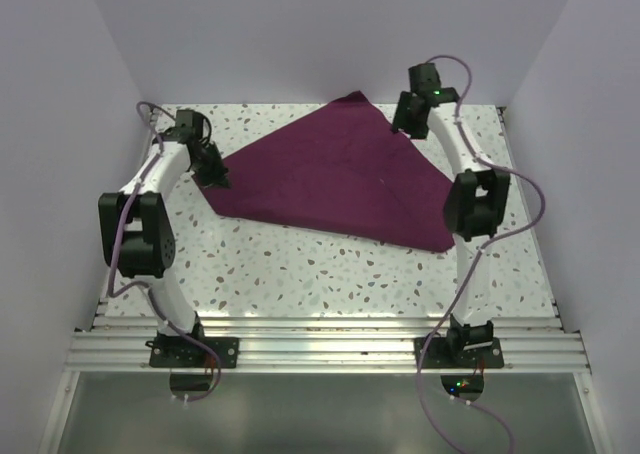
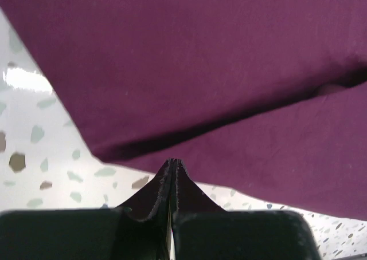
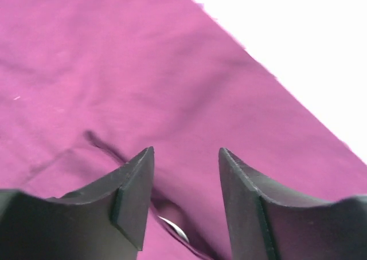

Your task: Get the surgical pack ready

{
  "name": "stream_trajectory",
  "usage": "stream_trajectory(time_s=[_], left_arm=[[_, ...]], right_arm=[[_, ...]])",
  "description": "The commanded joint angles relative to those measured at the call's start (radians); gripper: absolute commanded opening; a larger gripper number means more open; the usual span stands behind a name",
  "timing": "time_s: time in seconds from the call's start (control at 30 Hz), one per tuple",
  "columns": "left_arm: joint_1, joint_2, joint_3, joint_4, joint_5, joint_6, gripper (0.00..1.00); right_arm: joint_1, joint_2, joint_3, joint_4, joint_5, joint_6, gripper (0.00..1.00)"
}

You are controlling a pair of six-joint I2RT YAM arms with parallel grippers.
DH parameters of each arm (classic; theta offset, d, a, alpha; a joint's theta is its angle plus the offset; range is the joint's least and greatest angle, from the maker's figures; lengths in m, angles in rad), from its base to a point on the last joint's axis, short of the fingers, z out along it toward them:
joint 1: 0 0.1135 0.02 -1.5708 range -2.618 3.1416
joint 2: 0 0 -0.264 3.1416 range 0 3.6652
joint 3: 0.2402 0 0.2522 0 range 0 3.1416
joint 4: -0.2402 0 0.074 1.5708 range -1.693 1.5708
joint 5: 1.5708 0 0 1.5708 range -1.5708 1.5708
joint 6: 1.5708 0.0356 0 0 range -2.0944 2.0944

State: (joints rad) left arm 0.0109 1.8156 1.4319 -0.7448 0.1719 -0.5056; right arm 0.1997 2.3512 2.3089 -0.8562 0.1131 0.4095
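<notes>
The surgical pack shows as a dark purple cloth (image 1: 335,179) folded into a rough triangle on the speckled table. My left gripper (image 1: 217,177) is shut, with its tips at the cloth's left corner. In the left wrist view the shut gripper (image 2: 173,162) hovers above the edge of the lower cloth layer (image 2: 269,151), and no cloth shows between the fingers. My right gripper (image 1: 408,124) is open just above the cloth's far right edge. In the right wrist view a small silver glint (image 3: 175,228) peeks from a fold between the fingers (image 3: 135,185). Tray, instruments and gauze are otherwise hidden.
The speckled table (image 1: 330,274) extends in front of the cloth. White walls close in on the left, back and right. A metal rail (image 1: 330,349) carrying the arm bases runs along the near edge.
</notes>
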Motion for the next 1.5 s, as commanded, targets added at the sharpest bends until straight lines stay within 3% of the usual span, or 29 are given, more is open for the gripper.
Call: stream_trajectory(time_s=[0.0,0.2,0.23,0.37,0.6,0.93,1.23,1.47], left_arm=[[-0.003,0.11,0.116,0.033,0.038,0.049,0.0],[-0.003,0.286,0.266,-0.013,0.068,0.076,0.0],[-0.005,0.294,0.274,-0.013,0.066,0.079,0.0],[-0.003,0.318,0.242,0.001,0.06,0.078,0.0],[-0.005,0.324,0.139,-0.051,-0.009,0.058,0.0],[0.021,0.186,-0.093,-0.053,-0.078,0.026,0.0],[0.047,0.064,-0.245,-0.036,-0.115,0.027,0.0],[0.047,-0.01,-0.294,-0.013,-0.083,0.052,0.0]], right_arm=[[-0.04,-0.174,-0.163,-0.101,0.013,0.066,0.5],[-0.126,-0.384,-0.5,-0.027,-0.044,0.035,0.34],[-0.126,-0.401,-0.52,-0.021,-0.056,0.025,0.24],[-0.126,-0.421,-0.649,-0.004,-0.112,0.008,0.01],[-0.14,-0.428,-0.812,0.062,-0.128,0.02,0.0],[-0.149,-0.395,-0.943,0.077,-0.118,0.006,0.0],[-0.161,-0.495,-1.121,0.066,-0.128,-0.001,0.01],[-0.163,-0.512,-1.087,0.065,-0.151,-0.032,0.04]])
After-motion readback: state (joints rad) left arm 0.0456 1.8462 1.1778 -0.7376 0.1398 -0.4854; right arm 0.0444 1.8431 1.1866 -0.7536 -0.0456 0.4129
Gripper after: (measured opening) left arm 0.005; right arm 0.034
